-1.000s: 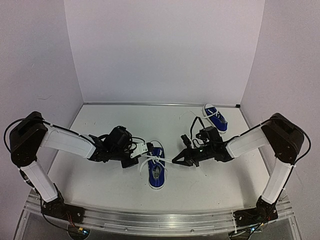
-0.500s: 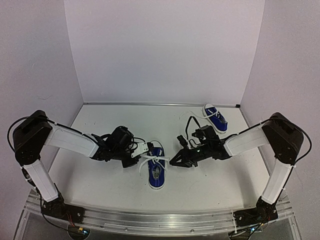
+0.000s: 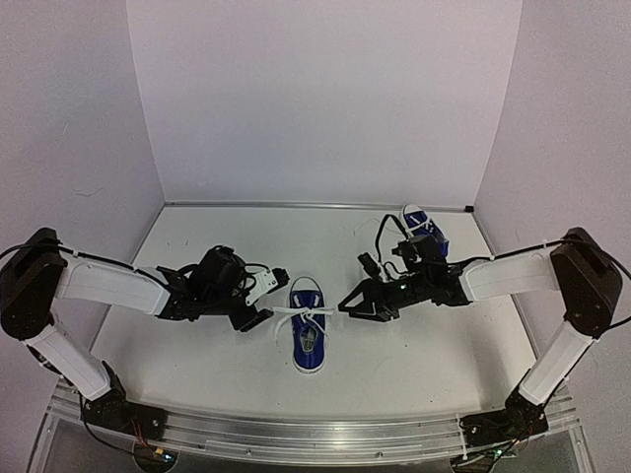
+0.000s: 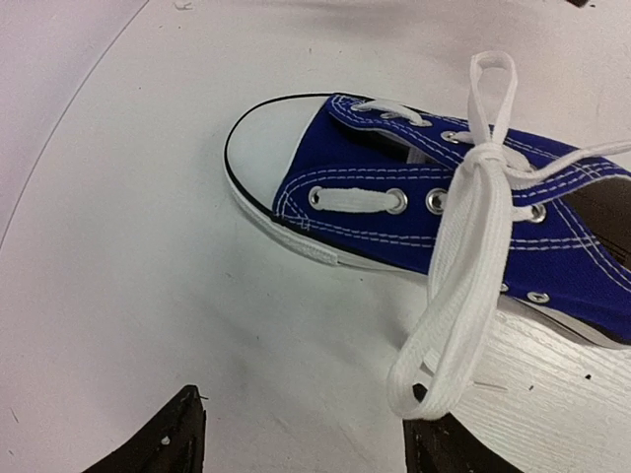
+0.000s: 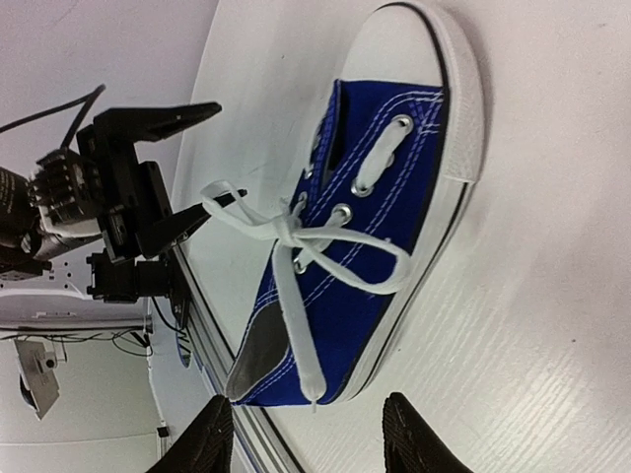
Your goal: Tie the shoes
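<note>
Top external view: the near shoe (image 3: 308, 337) lies between both arms, its laces (image 3: 300, 315) seemingly knotted into a bow; left gripper (image 3: 264, 297) just left of it, right gripper (image 3: 348, 304) just right, both spread wide, empty; the far shoe (image 3: 430, 236), well beyond it rightward, looks untied.

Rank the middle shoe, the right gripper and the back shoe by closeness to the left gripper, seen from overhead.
1. Middle shoe, just right of the left gripper.
2. Right gripper, on that shoe's far side.
3. Back shoe, by the right rear corner.
</note>
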